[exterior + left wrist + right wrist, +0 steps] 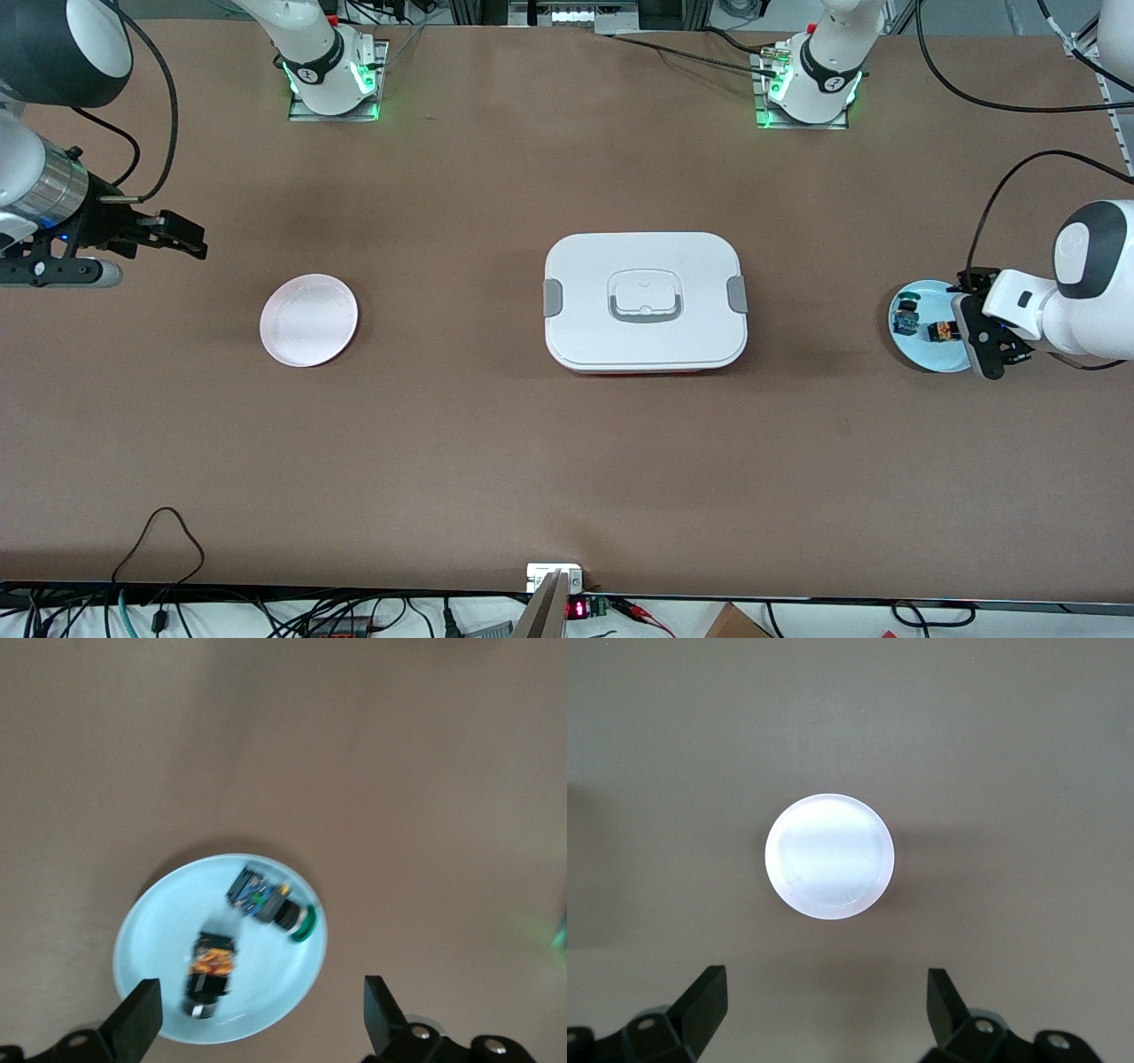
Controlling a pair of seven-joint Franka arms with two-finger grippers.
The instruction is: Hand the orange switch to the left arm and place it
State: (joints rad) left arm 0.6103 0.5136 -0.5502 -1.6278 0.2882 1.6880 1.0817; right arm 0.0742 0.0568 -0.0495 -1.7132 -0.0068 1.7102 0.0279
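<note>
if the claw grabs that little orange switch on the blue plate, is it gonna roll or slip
Probably some risk. The orange switch lies on its side on the blue plate, and its round collar suggests it could roll. It looks rigid and light. The smooth plate may let it skid if the open left claw nudges it.

Orange switch (941, 333) lying on its side on the blue plate (921, 354), white lidded box (645, 301) mid-table
</note>
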